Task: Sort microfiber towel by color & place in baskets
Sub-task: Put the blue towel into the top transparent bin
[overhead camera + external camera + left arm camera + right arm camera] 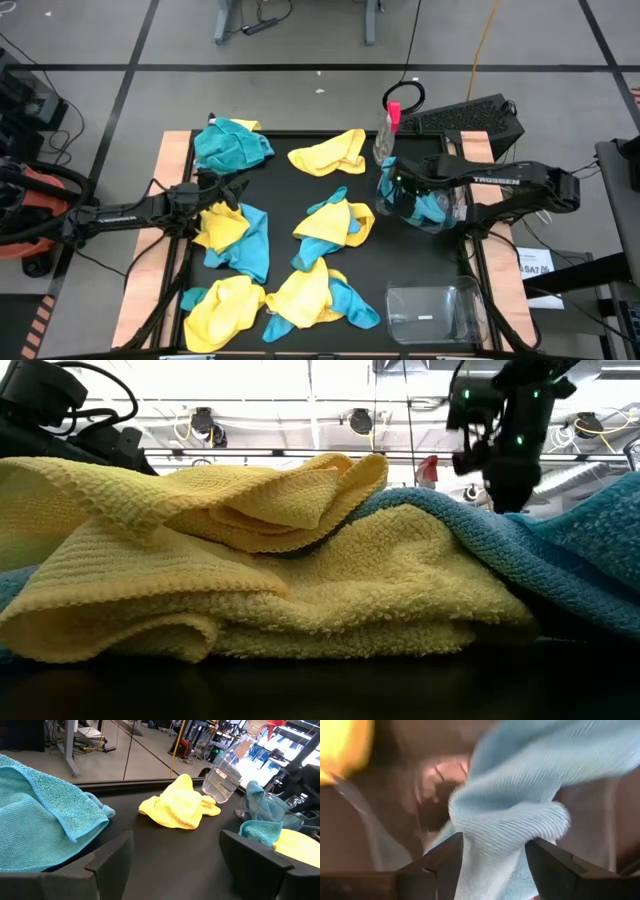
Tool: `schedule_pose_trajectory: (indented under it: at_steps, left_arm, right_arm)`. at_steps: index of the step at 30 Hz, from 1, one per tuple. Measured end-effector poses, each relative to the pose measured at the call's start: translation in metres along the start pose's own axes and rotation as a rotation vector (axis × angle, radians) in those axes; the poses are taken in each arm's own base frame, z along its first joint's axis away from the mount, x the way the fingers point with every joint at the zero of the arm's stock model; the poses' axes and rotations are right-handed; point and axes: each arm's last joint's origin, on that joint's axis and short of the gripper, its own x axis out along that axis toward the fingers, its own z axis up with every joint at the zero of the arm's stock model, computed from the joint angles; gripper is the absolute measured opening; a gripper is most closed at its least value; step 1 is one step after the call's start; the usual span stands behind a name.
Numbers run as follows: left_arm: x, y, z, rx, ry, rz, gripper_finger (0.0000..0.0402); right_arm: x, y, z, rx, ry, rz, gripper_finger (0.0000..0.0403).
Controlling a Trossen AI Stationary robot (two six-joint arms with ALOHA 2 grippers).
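Yellow and blue microfiber towels lie scattered on the black table: a blue one point(232, 145) at far left, a yellow one point(330, 152) at far middle, and mixed piles point(335, 222) point(300, 298) toward the near side. My right gripper point(400, 195) points down over a clear basket point(455, 215) at the right, fingers apart, with a blue towel point(510, 815) between them. A second clear basket point(432, 312) stands at the near right. My left gripper point(235, 188) waits open at the left. My right gripper point(495, 857) comes from above, pointing down. A bunched fold of the blue towel point(495, 845) fills the gap between its parted fingers and reaches both inner faces. The rest of the cloth point(432, 208) lies in the basket below.
A clear spray bottle point(385, 135) with a pink top stands just beyond the far basket. A keyboard point(470, 115) lies off the table's far right corner. In the low view a yellow towel point(250, 570) fills the foreground.
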Motion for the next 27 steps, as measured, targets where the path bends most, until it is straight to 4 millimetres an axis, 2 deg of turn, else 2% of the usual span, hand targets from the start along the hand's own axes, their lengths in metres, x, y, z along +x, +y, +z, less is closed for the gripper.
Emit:
schedule_pose_trajectory:
  at_steps: [2, 6, 10, 12, 17, 27]
  left_arm:
    - [0.000, 0.000, 0.000, 0.000, 0.001, 0.000, 0.0299]
    - [0.000, 0.000, 0.000, 0.000, 0.000, 0.000, 0.0299]
    - [0.000, 0.000, 0.000, 0.000, 0.000, 0.000, 0.0299]
    - [0.000, 0.000, 0.000, 0.000, 0.000, 0.000, 0.0299]
    - [0.000, 0.000, 0.000, 0.000, 0.000, 0.000, 0.0299]
    - [0.000, 0.000, 0.000, 0.000, 0.000, 0.000, 0.0299]
  right_arm:
    - [-0.008, -0.001, 0.004, 0.014, -0.058, 0.012, 0.0219]
    - [-0.012, -0.002, 0.011, 0.050, -0.154, 0.012, 0.0224]
    - [-0.009, -0.013, 0.016, 0.095, -0.192, -0.179, 0.0220]
    - [-0.008, -0.019, 0.019, 0.123, -0.219, -0.219, 0.0218]
    - [-0.005, -0.028, 0.034, 0.117, -0.296, -0.125, 0.0217]
    - [0.020, -0.050, 0.042, 0.119, -0.216, -0.151, 0.0210]
